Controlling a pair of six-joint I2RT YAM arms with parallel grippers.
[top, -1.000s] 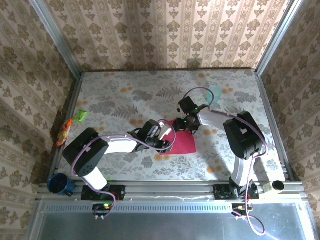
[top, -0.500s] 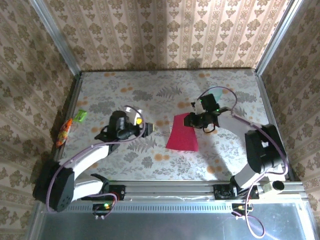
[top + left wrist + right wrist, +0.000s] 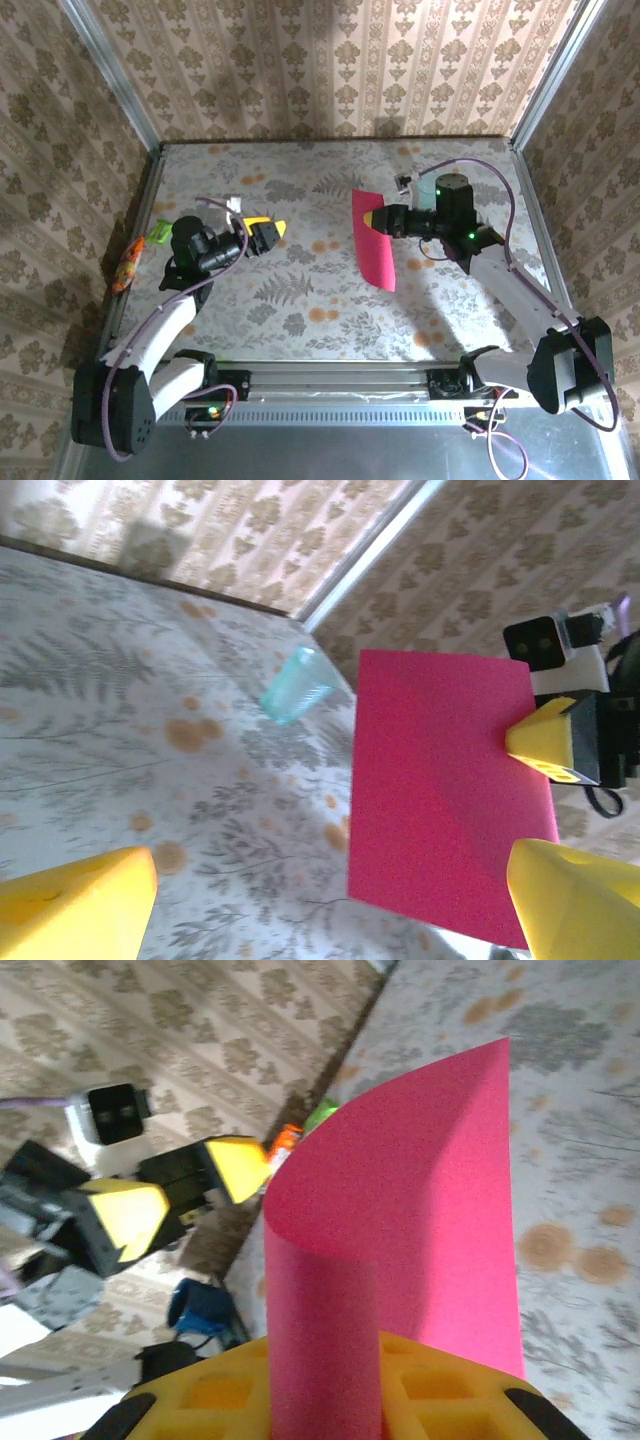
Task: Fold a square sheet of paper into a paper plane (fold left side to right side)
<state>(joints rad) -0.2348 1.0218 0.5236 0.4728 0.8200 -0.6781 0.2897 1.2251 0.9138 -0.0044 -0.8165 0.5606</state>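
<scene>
Right tool [image 3: 379, 218] now farther back, arm outstretched, tight on the square sheet of paper [image 3: 376, 262]; left tool [image 3: 267, 231] leftward, wide.

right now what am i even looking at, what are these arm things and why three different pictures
These are two robot arms bolted at the near edge of a floral table. One picture looks down from above; the other two come from a camera on each wrist, so yellow fingers poke into them. The right end effector pinches a square sheet of paper, magenta-red, by one edge and holds it up, curled. The left end effector is open and holds nothing. On the table sits a pale teal cup; by its left edge lie a green packet and an orange packet.
</scene>
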